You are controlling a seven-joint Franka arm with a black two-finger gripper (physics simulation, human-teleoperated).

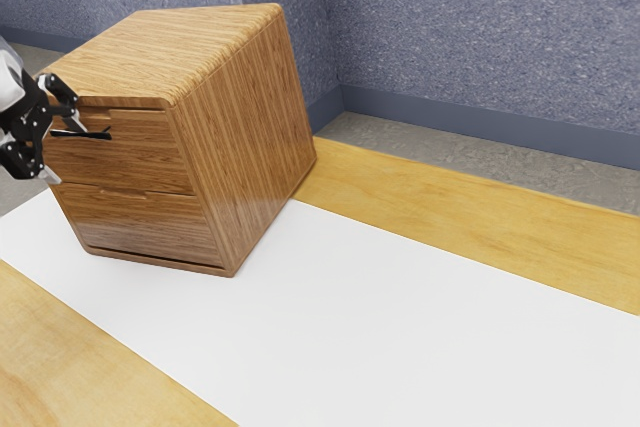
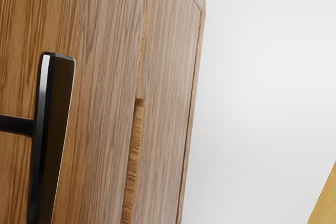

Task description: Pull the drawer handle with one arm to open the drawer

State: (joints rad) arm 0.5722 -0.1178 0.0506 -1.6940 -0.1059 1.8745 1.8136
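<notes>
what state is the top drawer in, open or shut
Shut, as far as the views show: the top drawer front lies flush with the lower drawer front, its black handle not pulled out.

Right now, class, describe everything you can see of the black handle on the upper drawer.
The black handle is a slim, flat, glossy bar with a pale glint along one edge. A short black stem joins it to the wooden front of the upper drawer and holds it off the wood. In the exterior view it lies level, towards that view's left end of the drawer front. The gripper is right at it; whether it touches the bar cannot be told.
</notes>
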